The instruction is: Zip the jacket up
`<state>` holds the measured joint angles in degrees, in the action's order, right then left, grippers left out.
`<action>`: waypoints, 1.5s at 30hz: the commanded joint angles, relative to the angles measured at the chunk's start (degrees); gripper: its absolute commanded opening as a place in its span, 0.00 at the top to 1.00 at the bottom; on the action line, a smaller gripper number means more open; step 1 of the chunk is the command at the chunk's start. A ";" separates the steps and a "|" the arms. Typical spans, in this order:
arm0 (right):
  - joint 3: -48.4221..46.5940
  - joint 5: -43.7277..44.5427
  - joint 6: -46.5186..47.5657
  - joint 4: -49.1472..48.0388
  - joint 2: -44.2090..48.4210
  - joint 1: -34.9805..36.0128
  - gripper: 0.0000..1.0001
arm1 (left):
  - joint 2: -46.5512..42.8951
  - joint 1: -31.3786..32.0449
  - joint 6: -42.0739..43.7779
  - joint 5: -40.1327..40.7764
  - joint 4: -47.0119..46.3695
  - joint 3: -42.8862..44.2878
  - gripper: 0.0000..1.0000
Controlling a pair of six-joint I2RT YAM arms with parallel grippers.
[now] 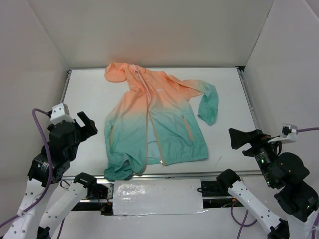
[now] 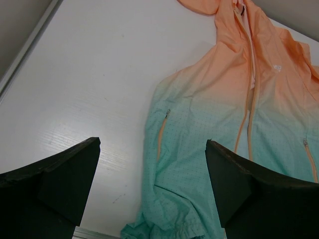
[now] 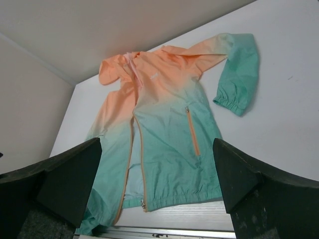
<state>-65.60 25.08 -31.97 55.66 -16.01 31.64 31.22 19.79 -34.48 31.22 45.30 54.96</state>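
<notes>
Both arms are raised near the front table (image 1: 229, 89) corners. Left gripper (image 1: 87, 124) and right gripper (image 1: 240, 141) hang with jaws spread, empty. Jacket (image 1: 164, 124) lies flat between them, apart from both, zipper (image 1: 149, 129) undone.

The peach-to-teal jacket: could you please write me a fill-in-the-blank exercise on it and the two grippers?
The thin hooded jacket, peach-orange at the hood, has a hem coloured ____. Its orange front zipper stands ____, not closed. The left gripper and the right gripper both hold ____.
Missing words: teal; open; nothing.
</notes>
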 commanded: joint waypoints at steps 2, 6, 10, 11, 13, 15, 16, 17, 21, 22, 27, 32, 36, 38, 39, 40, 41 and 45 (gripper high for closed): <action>-1.11 1.38 0.50 0.42 1.16 0.36 0.00 | -0.37 -0.10 0.73 0.07 -1.97 -0.03 0.01; -0.58 -2.13 1.81 -1.68 1.68 0.36 0.00 | -0.64 -0.19 0.82 -0.02 -2.23 -0.03 0.01; 0.21 -10.74 3.49 -4.94 -0.59 0.44 0.00 | -1.08 -0.19 0.73 -0.11 -2.23 -0.12 0.01; 0.47 -14.15 3.75 -5.64 -2.69 0.44 0.00 | -0.99 -0.19 0.73 -0.11 -2.32 -0.20 0.01; 2.22 -19.95 2.97 -10.79 -4.90 0.44 0.00 | -1.08 -0.19 0.82 -0.46 -2.76 -0.46 0.01; 8.36 -35.48 1.39 -17.48 -10.23 0.36 0.00 | -0.73 -0.19 0.73 -0.64 -2.94 -0.47 0.01; 11.08 -40.50 -2.01 -25.26 -12.97 0.44 0.00 | -0.55 -0.19 0.56 -0.29 -2.50 -0.21 0.01; 17.99 -48.73 -4.74 -31.08 -15.95 0.44 0.00 | -0.37 -0.19 0.29 0.06 -2.23 -0.20 0.01; 31.84 -55.50 -19.60 -62.73 -35.71 6.57 0.00 | -0.46 -0.19 -1.55 3.22 -0.65 0.24 0.01; 31.77 -53.23 -20.41 -68.52 -43.15 9.12 0.01 | -0.72 -0.19 -1.73 3.75 -0.39 0.24 0.01; 27.20 -41.09 -29.17 -74.20 -63.67 21.08 0.06 | -2.83 0.25 -1.82 3.67 -0.82 -0.29 0.01; 27.38 -36.52 -34.74 -79.31 -74.24 24.78 0.14 | -2.57 0.42 -1.82 3.23 -0.65 -0.29 0.00; 23.94 -31.50 -35.00 -72.80 -76.88 26.89 0.14 | -2.40 0.42 -1.03 2.27 -1.26 -0.38 0.00; 24.64 -30.54 -35.97 -73.41 -77.42 26.90 0.15 | -2.48 0.42 -1.03 2.26 -1.18 -0.29 0.01; 24.91 -30.36 -36.58 -73.41 -77.85 26.81 0.16 | -2.48 0.51 -1.03 2.26 -1.18 -0.38 0.01; 24.65 -30.01 -36.85 -73.06 -78.20 26.90 0.16 | -2.57 0.51 -0.85 2.09 -1.35 -0.38 0.01; 24.56 -30.00 -37.20 -72.97 -78.64 26.90 0.16 | -2.83 0.42 -0.77 1.91 -1.53 -0.47 0.01; 25.08 -28.60 -39.66 -72.01 -79.79 26.99 0.17 | -2.92 0.42 -0.50 1.65 -1.53 -0.55 0.01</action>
<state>-39.44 -6.72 -69.04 -15.86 -94.80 58.35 28.69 20.05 -36.14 33.32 45.76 54.52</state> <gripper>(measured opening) 0.836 0.994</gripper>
